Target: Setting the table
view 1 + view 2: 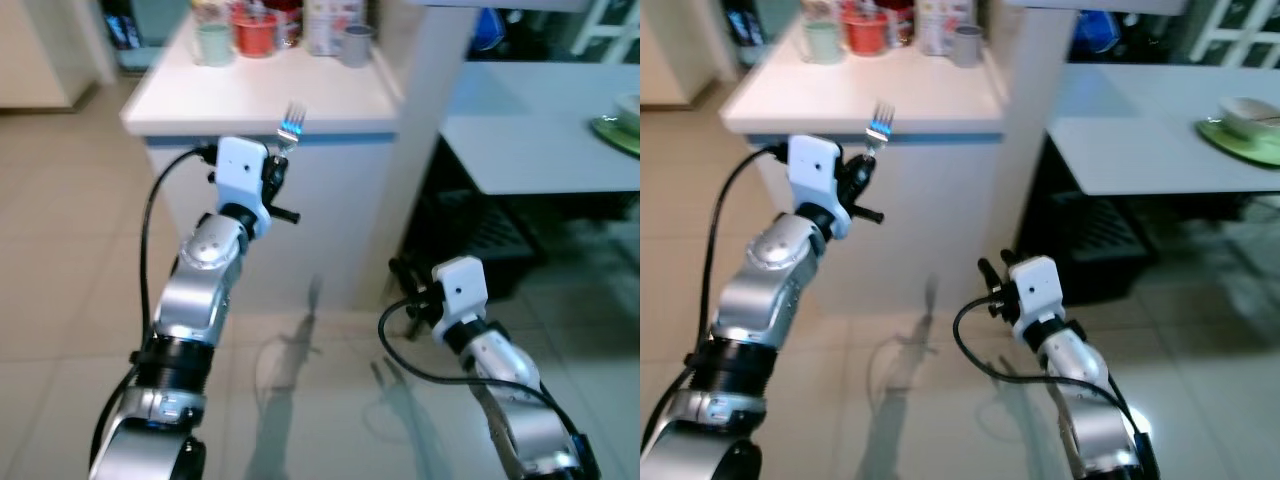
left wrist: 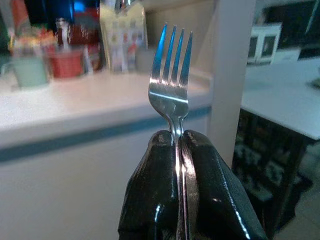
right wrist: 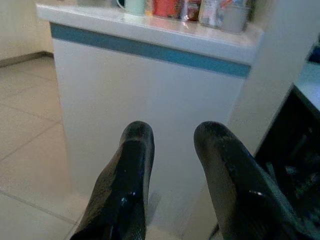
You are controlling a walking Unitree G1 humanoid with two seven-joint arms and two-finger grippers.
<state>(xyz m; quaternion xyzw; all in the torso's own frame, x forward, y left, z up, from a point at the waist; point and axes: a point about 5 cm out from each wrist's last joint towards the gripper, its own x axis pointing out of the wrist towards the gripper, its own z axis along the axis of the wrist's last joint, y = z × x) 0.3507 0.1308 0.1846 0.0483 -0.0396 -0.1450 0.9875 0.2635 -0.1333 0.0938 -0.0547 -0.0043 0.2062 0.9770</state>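
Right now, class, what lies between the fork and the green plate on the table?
In the right eye view, the white pillar at the counter's end and bare tabletop lie between the fork and the plate.

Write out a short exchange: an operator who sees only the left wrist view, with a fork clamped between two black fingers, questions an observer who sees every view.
Operator: Where is the left gripper holding the fork?
Observer: Raised in front of the white counter, tines up at its edge.
Operator: Is the right gripper carrying anything?
Observer: No. Its fingers stand apart with nothing between them, well above the tiled floor.
Operator: Is anything laid on the table to the right?
Observer: Yes, a green plate with a bowl on it sits at the far right edge.
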